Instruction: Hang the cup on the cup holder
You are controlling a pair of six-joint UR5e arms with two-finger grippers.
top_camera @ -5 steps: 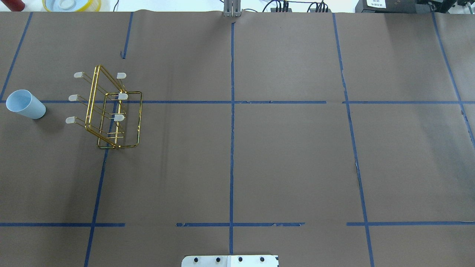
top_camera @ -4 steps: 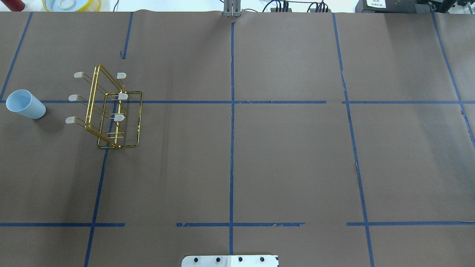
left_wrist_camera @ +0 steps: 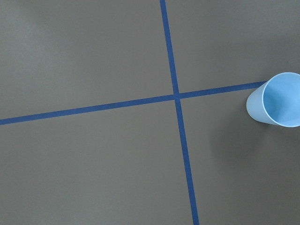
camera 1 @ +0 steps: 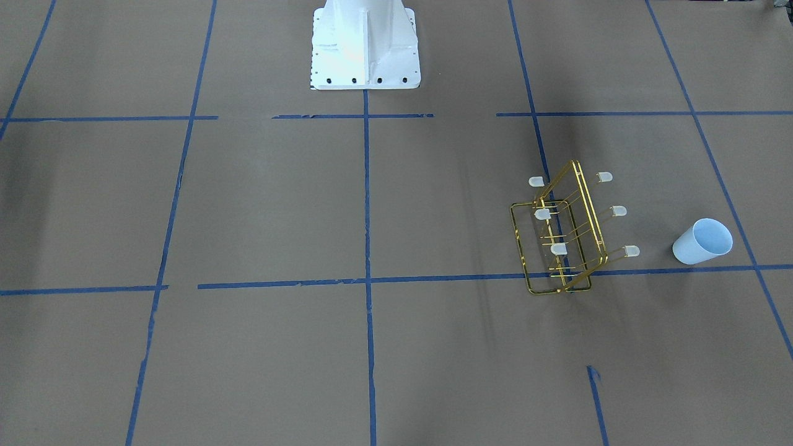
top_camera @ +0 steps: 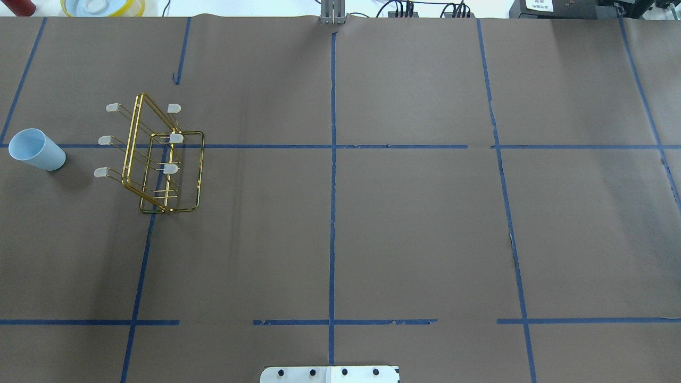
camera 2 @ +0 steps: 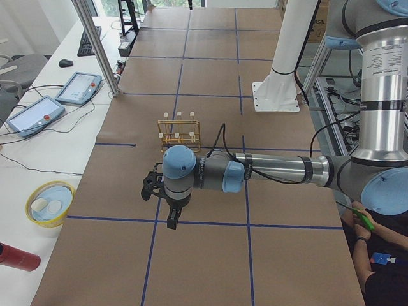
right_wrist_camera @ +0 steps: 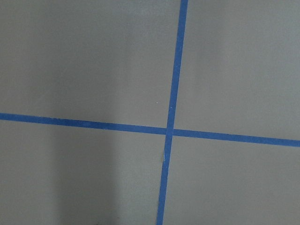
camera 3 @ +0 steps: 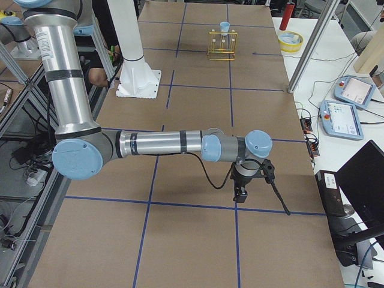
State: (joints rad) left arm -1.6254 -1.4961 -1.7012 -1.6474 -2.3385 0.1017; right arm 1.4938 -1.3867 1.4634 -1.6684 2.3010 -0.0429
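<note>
The pale blue cup (top_camera: 37, 150) stands upright, open end up, on the brown table at the far left, a short way left of the gold wire cup holder (top_camera: 159, 159). Both also show in the front view: the cup (camera 1: 702, 242) and the cup holder (camera 1: 560, 241). The cup sits at the right edge of the left wrist view (left_wrist_camera: 276, 99). My left gripper (camera 2: 171, 220) hangs above the table on the camera's side of the cup holder (camera 2: 179, 129). My right gripper (camera 3: 239, 194) is far from the cup (camera 3: 224, 26). I cannot tell whether either gripper is open or shut.
The white robot base (camera 1: 364, 43) stands at the middle of one table edge. A yellow bowl (camera 2: 50, 203) and a red object (camera 2: 16, 257) lie off the table's far edge, with tablets (camera 2: 32, 115) and a metal post (camera 2: 95, 44). Blue tape lines (right_wrist_camera: 169, 131) cross the table.
</note>
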